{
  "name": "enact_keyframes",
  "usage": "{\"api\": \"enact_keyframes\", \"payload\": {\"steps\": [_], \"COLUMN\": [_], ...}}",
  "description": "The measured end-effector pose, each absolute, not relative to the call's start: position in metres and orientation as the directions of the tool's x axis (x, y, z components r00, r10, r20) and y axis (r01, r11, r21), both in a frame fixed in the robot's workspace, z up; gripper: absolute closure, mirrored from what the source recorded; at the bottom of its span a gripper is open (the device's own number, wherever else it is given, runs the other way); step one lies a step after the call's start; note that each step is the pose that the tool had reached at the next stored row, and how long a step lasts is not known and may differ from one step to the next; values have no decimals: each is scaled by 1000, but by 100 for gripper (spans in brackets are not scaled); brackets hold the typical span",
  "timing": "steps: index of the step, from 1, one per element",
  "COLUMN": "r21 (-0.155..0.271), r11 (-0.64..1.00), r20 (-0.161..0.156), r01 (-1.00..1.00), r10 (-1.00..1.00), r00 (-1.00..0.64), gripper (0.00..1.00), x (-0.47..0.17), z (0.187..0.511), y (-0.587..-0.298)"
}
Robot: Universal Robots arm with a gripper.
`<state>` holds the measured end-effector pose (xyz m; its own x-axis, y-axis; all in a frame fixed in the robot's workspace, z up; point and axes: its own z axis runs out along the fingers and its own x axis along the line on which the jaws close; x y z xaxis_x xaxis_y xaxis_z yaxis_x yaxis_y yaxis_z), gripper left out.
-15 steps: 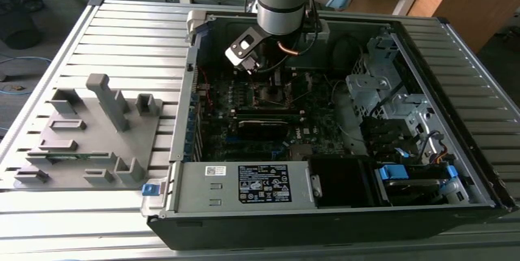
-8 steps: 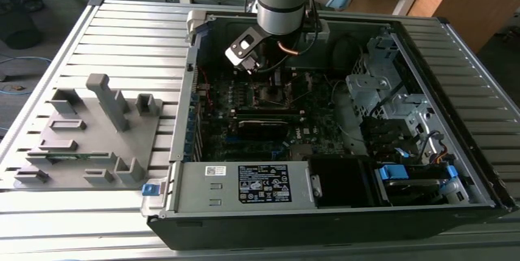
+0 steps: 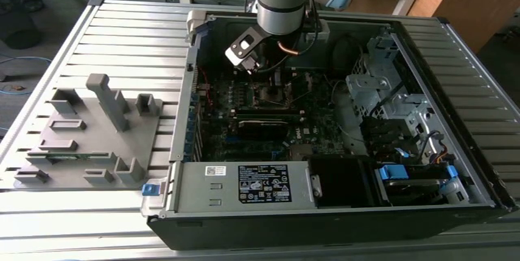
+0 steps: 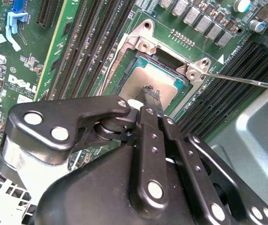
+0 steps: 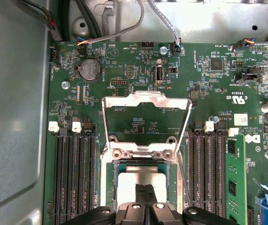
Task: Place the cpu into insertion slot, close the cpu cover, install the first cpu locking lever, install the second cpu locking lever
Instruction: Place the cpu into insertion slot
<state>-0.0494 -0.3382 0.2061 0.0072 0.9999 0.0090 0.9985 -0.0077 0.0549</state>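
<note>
Silver-topped cpu [image 5: 141, 176] apparently seated in insertion slot [image 5: 109, 183]; cpu cover [image 5: 145, 97] flipped open, frame raised.

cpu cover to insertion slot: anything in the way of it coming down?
Yes. The cpu cover stands open, tilted back off the insertion slot. The gripper, fingers shut, sits right over the cpu lying in the slot, so it likely blocks the cover's swing. Nothing else visible.

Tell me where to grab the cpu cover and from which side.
Grip the cpu cover by its free crossbar, farthest from the hinge at the insertion slot; the frame is swung open, leaving that thin bar exposed. Probably approach from above.
</note>
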Motion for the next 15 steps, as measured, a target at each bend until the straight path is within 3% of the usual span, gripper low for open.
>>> {"api": "enact_keyframes", "payload": {"steps": [15], "r21": [30], "r11": [-8], "r20": [9], "r01": [1000], "r10": [1000], "r00": [7], "gripper": [89], "x": [-49], "z": [203], "y": [-338]}}
